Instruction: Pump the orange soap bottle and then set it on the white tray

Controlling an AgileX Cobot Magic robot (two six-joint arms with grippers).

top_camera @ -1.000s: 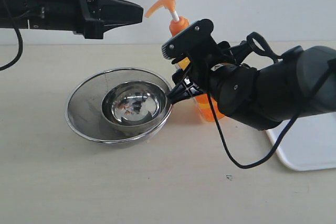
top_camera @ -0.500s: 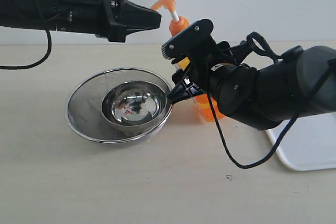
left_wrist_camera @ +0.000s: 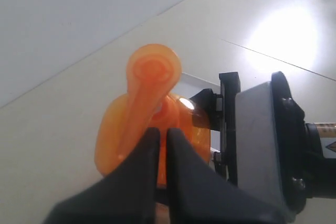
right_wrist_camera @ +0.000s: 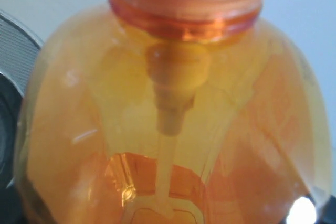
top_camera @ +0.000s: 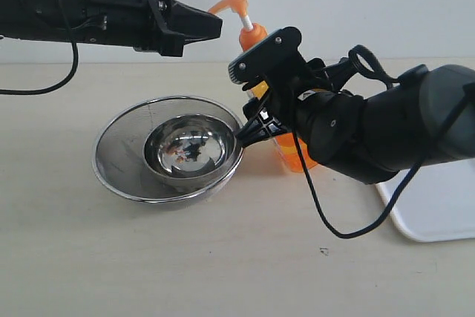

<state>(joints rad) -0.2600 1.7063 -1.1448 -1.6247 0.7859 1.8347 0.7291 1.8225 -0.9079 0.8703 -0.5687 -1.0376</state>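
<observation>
Okay so our right claw (top_camera: 269, 130) grips the orange soap bottle (top_camera: 253, 37), left claw (top_camera: 215, 26) pinched closed just by its pump head (top_camera: 231, 1).

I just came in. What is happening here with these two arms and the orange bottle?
The right tool holds the orange soap bottle by its body, upright beside the steel bowls. The left tool, jaws closed, hovers at the pump head, which is not yet pressed down: its white stem shows. The bottle is not yet on the white tray.
</observation>
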